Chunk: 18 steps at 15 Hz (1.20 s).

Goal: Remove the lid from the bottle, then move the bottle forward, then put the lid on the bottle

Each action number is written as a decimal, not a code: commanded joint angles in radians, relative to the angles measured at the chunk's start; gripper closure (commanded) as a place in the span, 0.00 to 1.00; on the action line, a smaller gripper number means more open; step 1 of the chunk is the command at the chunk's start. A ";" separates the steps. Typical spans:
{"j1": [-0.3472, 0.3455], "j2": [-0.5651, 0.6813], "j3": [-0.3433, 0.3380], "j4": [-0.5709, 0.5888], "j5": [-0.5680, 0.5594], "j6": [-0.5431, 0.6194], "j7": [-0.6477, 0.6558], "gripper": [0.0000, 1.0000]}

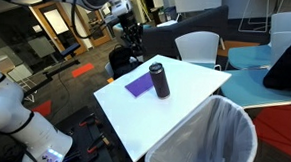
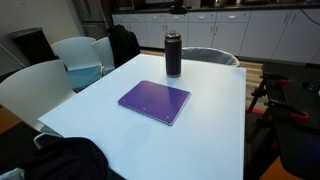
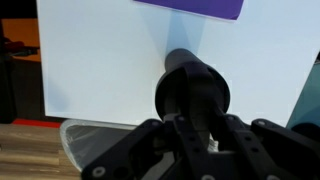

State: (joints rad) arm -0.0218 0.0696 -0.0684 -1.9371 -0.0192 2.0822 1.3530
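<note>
Two fingers of the tool (image 3: 195,128) are pressing close together at the bottom of the wrist view, leaving only a narrow gap. The lid is sitting pinched between them, not on the neck.

Directly beneath the tool the bottle (image 3: 192,88) is standing upright. Its long axis is running straight up toward the fingers, so its top is hidden from the camera behind the lid. Any coming move is turning on that vertical line: the tool is hanging over the mouth, and the single arm is the only one in reach.

In both exterior views the bottle (image 1: 160,80) (image 2: 173,55) is showing as a tall dark cylinder with a matte, metal-like skin. It is standing just beside a flat purple sheet (image 2: 155,100), on that sheet's far side in this view and toward the far edge of the worktop (image 2: 205,135). The worktop is looking smooth, white and hard, so the bottle is likely sliding easily if nudged.

Further out, a bin with a thin clear liner (image 1: 211,130) is standing against the worktop's edge, and pale moulded chairs (image 2: 75,55) are sitting to the left.
</note>
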 commanded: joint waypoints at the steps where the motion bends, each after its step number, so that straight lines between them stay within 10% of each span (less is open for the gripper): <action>1: 0.015 -0.178 0.031 -0.133 0.001 -0.074 -0.098 0.94; 11: 0.100 -0.374 0.167 -0.461 0.171 -0.023 -0.265 0.94; 12: 0.070 -0.346 0.175 -0.405 0.120 -0.049 -0.209 0.77; 16: 0.089 -0.348 0.186 -0.441 0.149 -0.045 -0.236 0.77; 18: 0.088 -0.260 0.196 -0.411 0.135 -0.025 -0.221 0.94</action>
State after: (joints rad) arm 0.0810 -0.2742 0.1015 -2.3788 0.1248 2.0394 1.1225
